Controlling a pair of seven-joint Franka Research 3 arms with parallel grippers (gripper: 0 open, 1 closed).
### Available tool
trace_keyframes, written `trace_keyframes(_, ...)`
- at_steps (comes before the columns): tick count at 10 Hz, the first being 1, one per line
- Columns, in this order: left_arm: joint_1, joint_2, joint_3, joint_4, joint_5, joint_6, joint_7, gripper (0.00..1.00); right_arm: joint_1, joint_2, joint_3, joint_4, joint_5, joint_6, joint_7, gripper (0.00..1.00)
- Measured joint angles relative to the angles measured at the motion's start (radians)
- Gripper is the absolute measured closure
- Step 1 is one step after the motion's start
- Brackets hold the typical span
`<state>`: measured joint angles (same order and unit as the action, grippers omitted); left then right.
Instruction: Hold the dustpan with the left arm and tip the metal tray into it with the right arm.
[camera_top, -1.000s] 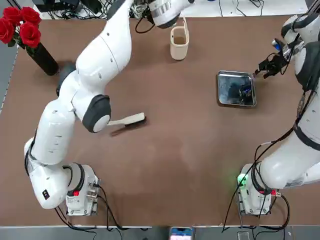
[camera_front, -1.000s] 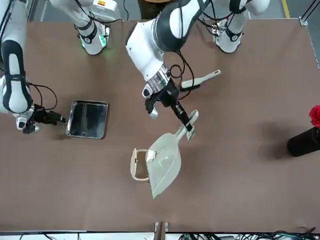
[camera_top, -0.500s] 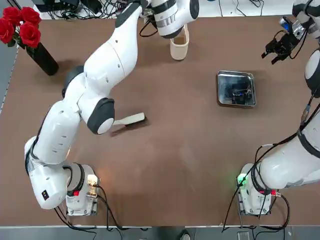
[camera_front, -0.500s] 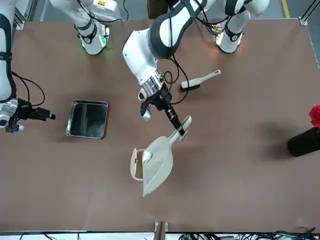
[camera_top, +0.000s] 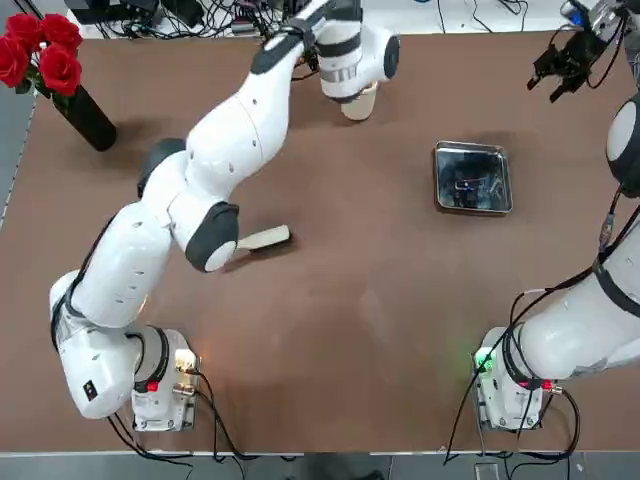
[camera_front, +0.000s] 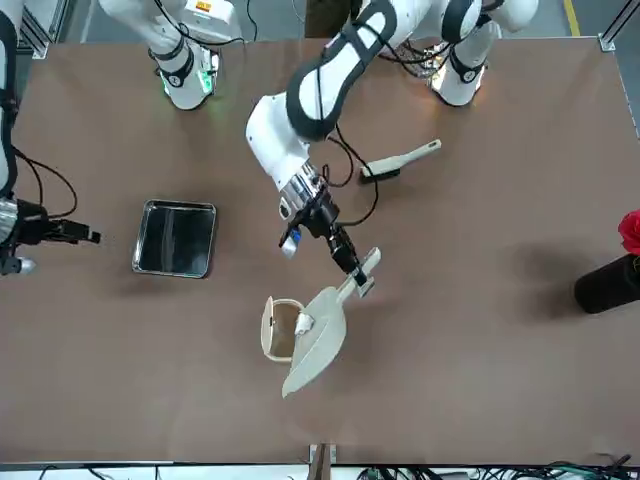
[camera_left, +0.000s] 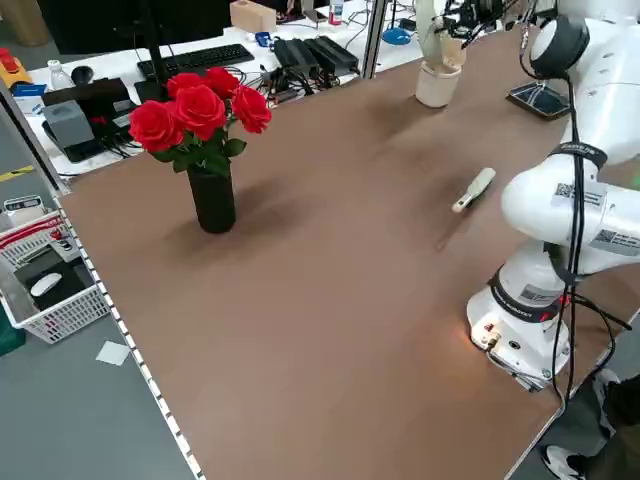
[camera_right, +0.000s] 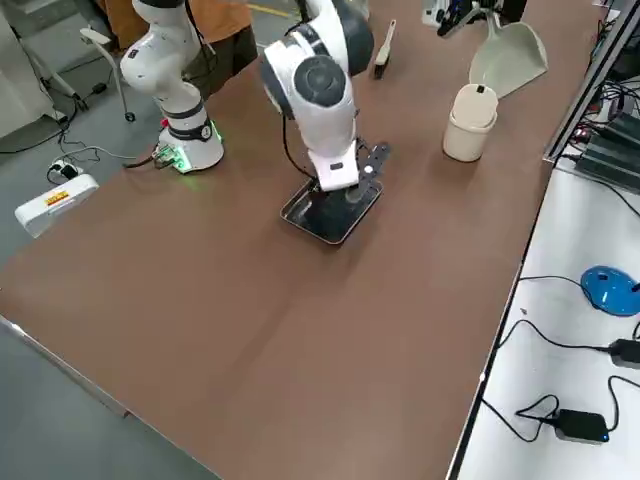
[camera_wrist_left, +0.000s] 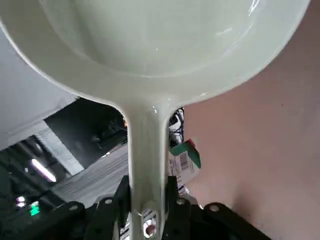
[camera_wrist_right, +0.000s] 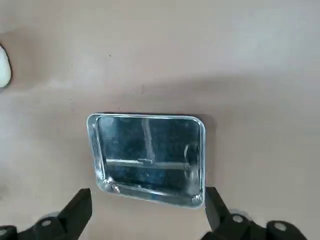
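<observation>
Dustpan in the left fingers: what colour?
Cream-white dustpan, plain; clearest in the front view.

Cream dustpan (camera_front: 318, 335) aloft; silver tray (camera_top: 472, 177) flat.

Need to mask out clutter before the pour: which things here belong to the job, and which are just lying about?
Job: dustpan held by left gripper; metal tray flat on table; right gripper open, away from it.
Lying about: hand brush, cream cup, vase of roses.

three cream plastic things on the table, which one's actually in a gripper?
The dustpan: the left gripper is shut on its handle. The cup beside it stands free, and the hand brush lies alone nearer the arm bases.
</observation>
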<state>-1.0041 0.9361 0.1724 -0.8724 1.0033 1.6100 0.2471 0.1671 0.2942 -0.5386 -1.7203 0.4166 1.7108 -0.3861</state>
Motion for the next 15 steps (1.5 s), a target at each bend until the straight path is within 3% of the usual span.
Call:
trace_keyframes(2,-0.015,0.0,0.001,0.007,0.009,0.002,0.003,0.68,-0.001,-0.063,0.056,0.054,-0.127,-0.029,0.117,0.0)
trace_keyframes(4,-0.048,0.0,0.001,0.007,0.031,0.0,0.005,0.68,-0.002,-0.159,0.124,0.06,-0.209,-0.052,0.238,0.0)
trace_keyframes(6,-0.075,0.0,0.001,0.007,0.093,-0.008,0.005,0.68,-0.002,-0.206,0.14,0.068,-0.235,-0.06,0.258,0.0)
trace_keyframes(10,-0.078,0.0,0.003,0.007,0.172,-0.019,0.005,0.68,-0.002,-0.212,0.164,0.123,-0.261,-0.059,0.26,0.0)
trace_keyframes(15,-0.075,-0.003,0.003,0.008,0.154,-0.072,0.007,0.68,-0.003,-0.213,0.226,0.165,-0.322,-0.057,0.296,0.0)
